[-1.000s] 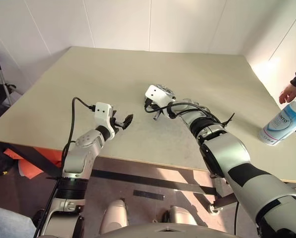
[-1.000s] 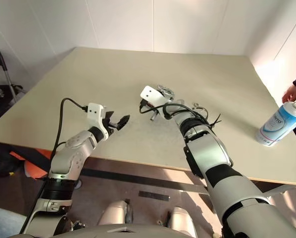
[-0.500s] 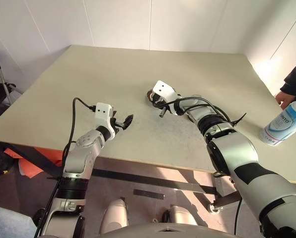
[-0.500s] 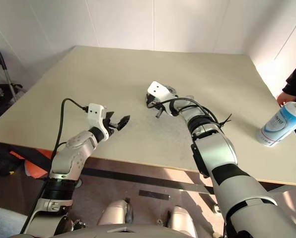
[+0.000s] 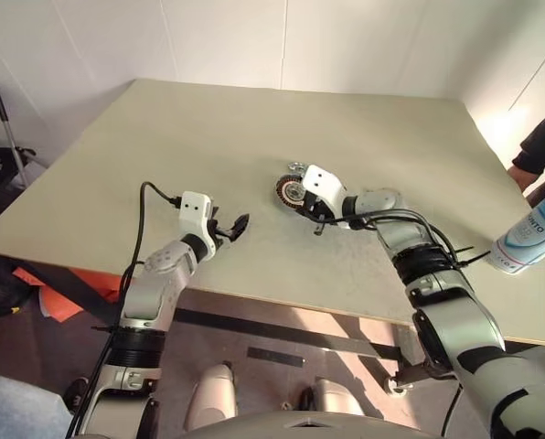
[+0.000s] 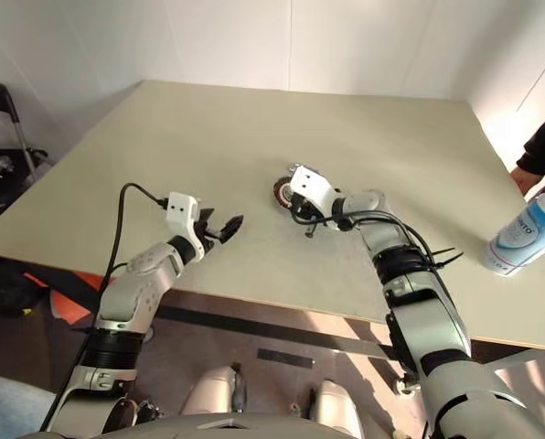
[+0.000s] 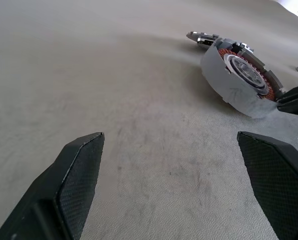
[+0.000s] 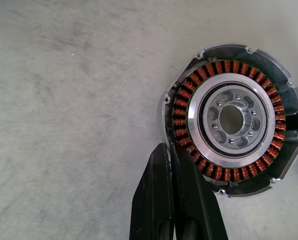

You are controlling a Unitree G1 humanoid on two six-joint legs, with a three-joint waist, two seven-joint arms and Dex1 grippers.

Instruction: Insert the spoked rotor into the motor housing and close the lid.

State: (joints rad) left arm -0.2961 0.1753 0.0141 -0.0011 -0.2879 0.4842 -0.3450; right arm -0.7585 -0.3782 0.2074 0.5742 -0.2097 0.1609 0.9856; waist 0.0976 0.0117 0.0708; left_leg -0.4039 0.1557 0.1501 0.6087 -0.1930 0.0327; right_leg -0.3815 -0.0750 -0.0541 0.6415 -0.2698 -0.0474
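Now | motor housing [image 8: 233,120] held by its rim in closed right gripper [image 8: 175,150] | tilted on table [image 5: 163,165]

Beige table [image 5: 208,137] bears motor housing [image 8: 234,119], apparently tilted.

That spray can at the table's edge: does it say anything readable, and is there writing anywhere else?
Spray can: dark lettering runs along its blue and white side, too small and blurred to read.
Motor housing: no writing or numbers visible.
Table: no writing or signs.
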